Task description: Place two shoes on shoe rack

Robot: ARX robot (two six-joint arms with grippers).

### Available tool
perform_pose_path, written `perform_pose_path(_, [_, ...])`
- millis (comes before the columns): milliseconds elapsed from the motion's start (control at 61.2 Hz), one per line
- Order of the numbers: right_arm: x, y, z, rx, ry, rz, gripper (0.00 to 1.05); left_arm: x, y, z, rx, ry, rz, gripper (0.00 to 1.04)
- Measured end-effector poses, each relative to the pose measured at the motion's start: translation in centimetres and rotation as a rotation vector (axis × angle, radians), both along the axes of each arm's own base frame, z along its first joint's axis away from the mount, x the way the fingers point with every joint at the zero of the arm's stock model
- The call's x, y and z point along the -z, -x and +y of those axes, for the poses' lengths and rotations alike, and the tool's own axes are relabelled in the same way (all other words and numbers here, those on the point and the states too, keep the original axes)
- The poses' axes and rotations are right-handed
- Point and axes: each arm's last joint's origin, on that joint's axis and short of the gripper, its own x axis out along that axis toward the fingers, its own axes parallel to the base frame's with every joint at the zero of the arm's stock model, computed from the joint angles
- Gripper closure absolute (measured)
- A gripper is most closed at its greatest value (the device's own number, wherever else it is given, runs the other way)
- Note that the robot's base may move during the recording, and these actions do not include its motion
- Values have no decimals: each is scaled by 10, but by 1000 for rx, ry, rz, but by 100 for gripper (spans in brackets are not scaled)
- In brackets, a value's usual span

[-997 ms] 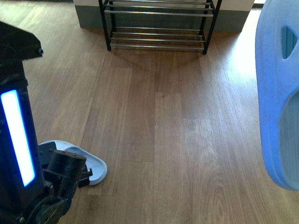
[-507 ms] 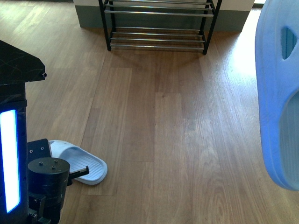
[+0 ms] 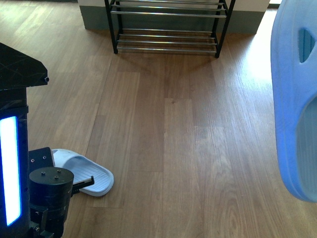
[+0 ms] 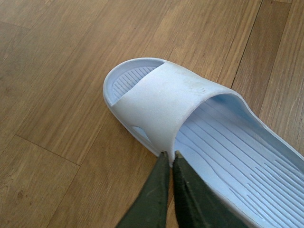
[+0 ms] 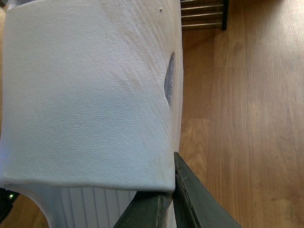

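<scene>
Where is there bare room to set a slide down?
The wood floor is bare between the shoe rack and the floor slide; the rack's visible tiers are bare too. Crowded: near left, by the left arm and that slide; right edge, the held slide.

We see two pale blue moulded slides. The first slide [image 3: 94,177] lies sole down on the wooden floor [image 3: 163,139] at the near left. Its ribbed footbed and broad strap face up, and the left gripper [image 4: 169,159] pinches the strap's edge. The second slide [image 3: 293,99] hangs upright in the air at the right, clamped at its strap by the right gripper [image 5: 171,185]. The shoe rack [image 3: 168,49], with black uprights and silver rods, stands well apart from both, at the far end of the floor.
</scene>
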Motion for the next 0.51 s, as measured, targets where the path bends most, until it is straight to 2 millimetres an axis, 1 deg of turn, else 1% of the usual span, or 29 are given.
perform_pose_path(49, [0,0,0,0,0,0,103,0,0,0,0,0,0,91])
perform_pose_path(82, [0,0,0,0,0,0,103,0,0,0,0,0,0,82])
perform_pose_path(114, [0,0,0,0,0,0,103,0,0,0,0,0,0,78])
perform_pose_path(163, [0,0,0,0,0,0,103,0,0,0,0,0,0,73])
perform_pose_path(180, [0,0,0,0,0,0,103,0,0,0,0,0,0,68])
perform_pose_path(229, [0,0,0,0,0,0,103,0,0,0,0,0,0,63])
perform_pose_path(245, [0,0,0,0,0,0,103,0,0,0,0,0,0,59])
perform_pose_path(278, [0,0,0,0,0,0,103,0,0,0,0,0,0,56])
perform_pose_path(311, [0,0,0,0,0,0,103,0,0,0,0,0,0,50])
perform_pose_path(360, [0,0,0,0,0,0,103,0,0,0,0,0,0,46])
perform_pose_path(441, [0,0,0,0,0,0,103,0,1,0,0,-1,2,27])
perform_pose_path(458, [0,0,0,0,0,-2,103,0,1,0,0,-1,2,25])
perform_pose_path(507, [0,0,0,0,0,-1,103,0,1,0,1,0,2,15])
